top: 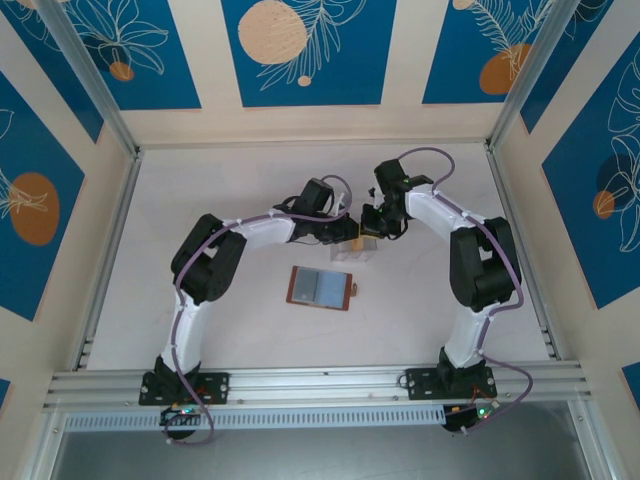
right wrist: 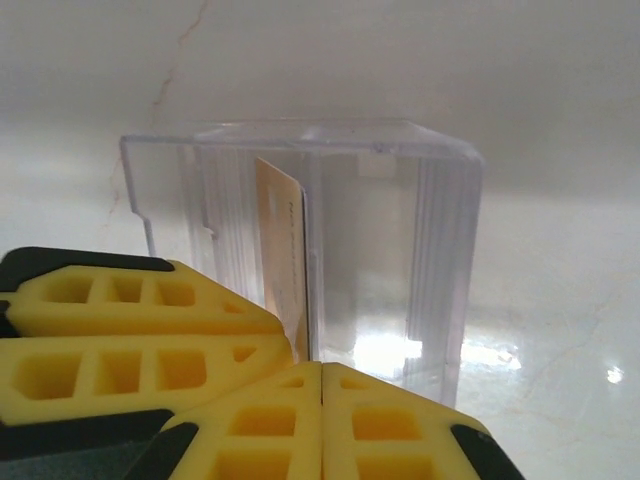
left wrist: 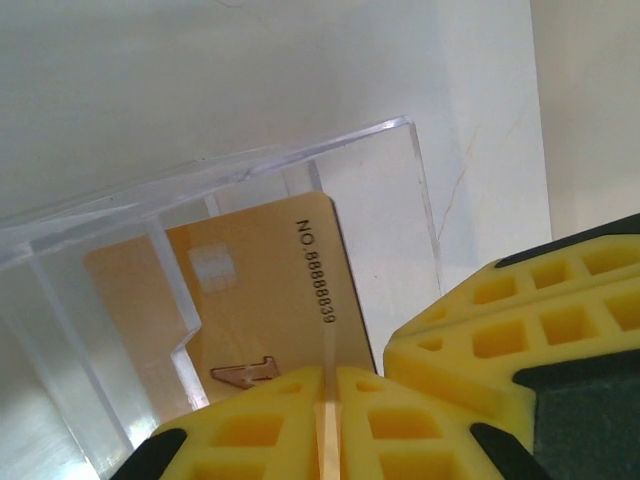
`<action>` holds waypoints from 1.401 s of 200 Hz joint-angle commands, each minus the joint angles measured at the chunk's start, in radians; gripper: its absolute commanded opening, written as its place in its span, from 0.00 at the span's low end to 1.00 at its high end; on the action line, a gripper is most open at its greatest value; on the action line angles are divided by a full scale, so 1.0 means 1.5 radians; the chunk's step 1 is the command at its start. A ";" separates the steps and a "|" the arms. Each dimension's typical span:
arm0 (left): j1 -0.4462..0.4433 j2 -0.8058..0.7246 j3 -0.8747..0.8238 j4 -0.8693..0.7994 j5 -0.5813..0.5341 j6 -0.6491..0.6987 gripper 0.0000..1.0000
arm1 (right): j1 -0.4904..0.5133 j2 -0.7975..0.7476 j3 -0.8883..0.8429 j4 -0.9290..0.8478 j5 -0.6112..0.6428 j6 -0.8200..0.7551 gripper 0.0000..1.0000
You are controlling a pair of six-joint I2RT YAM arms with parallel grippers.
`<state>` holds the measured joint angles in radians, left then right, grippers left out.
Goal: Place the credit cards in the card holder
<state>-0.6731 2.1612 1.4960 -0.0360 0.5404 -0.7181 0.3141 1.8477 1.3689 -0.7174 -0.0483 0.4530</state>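
- Card (left wrist: pixel 260 300): tan, with a number printed along one edge. It stands on edge in a slot of the clear box (left wrist: pixel 380 180). In the top view the box sits near the holder, at 1 o'clock from it.
- Holder (top: pixel 320 288): brown, lying open and flat on the table (top: pixel 200 180). Its grey-blue pockets face up and its tab is at 3 o'clock.
- Left gripper (left wrist: pixel 325 425): clenched on the card's near edge, with a thin tan line showing between the pads.
- Right gripper (right wrist: pixel 321 415): pressed shut at the box's back, with nothing visible between the pads. Whether it touches the box wall cannot be told.
- Handling, judged: the card looks light, thin and stiff with slight flex, and its glossy faces are likely slippery.
- Hold, judged: the best grip is flat across both faces near an edge, as now, with a pull straight along the slot. Tilting would jam the card against the dividers, and the light box may lift or slide with it.
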 commanded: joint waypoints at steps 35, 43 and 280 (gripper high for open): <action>-0.007 0.014 0.002 -0.098 -0.052 0.033 0.12 | -0.028 -0.008 -0.018 0.043 -0.115 0.008 0.03; -0.007 0.014 0.002 -0.100 -0.056 0.033 0.12 | -0.028 -0.009 -0.018 0.041 -0.110 0.007 0.03; -0.038 0.050 0.165 -0.338 -0.199 0.173 0.12 | -0.050 -0.040 -0.079 0.049 0.028 0.055 0.22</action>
<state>-0.7044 2.1834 1.6978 -0.4225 0.3195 -0.5198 0.2329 1.7699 1.2484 -0.6510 0.0120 0.5175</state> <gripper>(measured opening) 0.126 0.223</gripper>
